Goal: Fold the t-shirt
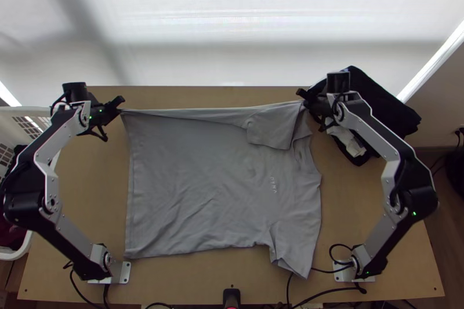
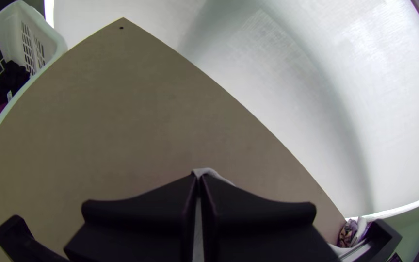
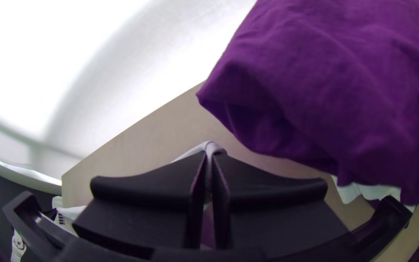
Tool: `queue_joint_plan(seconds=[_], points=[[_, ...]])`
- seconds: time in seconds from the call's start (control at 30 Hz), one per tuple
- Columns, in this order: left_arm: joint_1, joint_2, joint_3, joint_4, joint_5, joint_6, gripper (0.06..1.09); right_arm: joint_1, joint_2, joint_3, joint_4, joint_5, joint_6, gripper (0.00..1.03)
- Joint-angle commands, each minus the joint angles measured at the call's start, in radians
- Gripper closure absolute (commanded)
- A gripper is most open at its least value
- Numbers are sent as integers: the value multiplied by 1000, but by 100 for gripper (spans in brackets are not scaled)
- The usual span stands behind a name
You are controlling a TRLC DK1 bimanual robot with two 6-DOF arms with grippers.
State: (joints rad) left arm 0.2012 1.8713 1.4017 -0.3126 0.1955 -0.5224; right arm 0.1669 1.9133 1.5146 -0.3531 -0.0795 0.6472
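Observation:
The grey t-shirt [image 1: 191, 175] lies spread on the table, hem toward the left, collar and sleeves toward the right. Its far edge is pulled taut between both grippers, with the far sleeve flopped over onto the shirt front. My left gripper [image 1: 120, 104] is at the far hem corner; in the left wrist view the left gripper [image 2: 198, 180] is shut on a bit of grey cloth [image 2: 206, 171]. My right gripper [image 1: 303, 99] is at the far shoulder; in the right wrist view the right gripper [image 3: 209, 157] is shut on a fold of the shirt [image 3: 210, 147].
A pile of dark clothes [image 1: 383, 106] sits at the table's far right, right beside my right gripper; it looks purple [image 3: 316, 87] in the right wrist view. A white basket [image 1: 26, 113] with clothes stands off the left edge. Cables run along the near edge.

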Motion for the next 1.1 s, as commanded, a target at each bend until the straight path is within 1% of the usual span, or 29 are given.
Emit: queue_joint_plan(seconds=[0.0, 0.17, 0.3, 0.57, 0.8, 1.07], points=[[-2, 86, 131, -45, -34, 4, 105, -21, 90, 160, -75, 20, 17, 100], [-17, 173, 310, -241, -34, 13, 105, -21, 167, 331, -207, 20, 17, 100], [-36, 161, 355, -349, -31, 33, 105, -17, 201, 435, -343, 18, 6, 100], [-48, 77, 322, -537, 44, 47, 105, 17, 159, 420, -514, 18, -24, 100], [-48, -34, 175, -540, 64, 59, 105, 45, 66, 265, -529, 20, -46, 100], [-45, -136, 13, -530, 76, 91, 105, 46, 0, 162, -515, 20, -61, 100]])
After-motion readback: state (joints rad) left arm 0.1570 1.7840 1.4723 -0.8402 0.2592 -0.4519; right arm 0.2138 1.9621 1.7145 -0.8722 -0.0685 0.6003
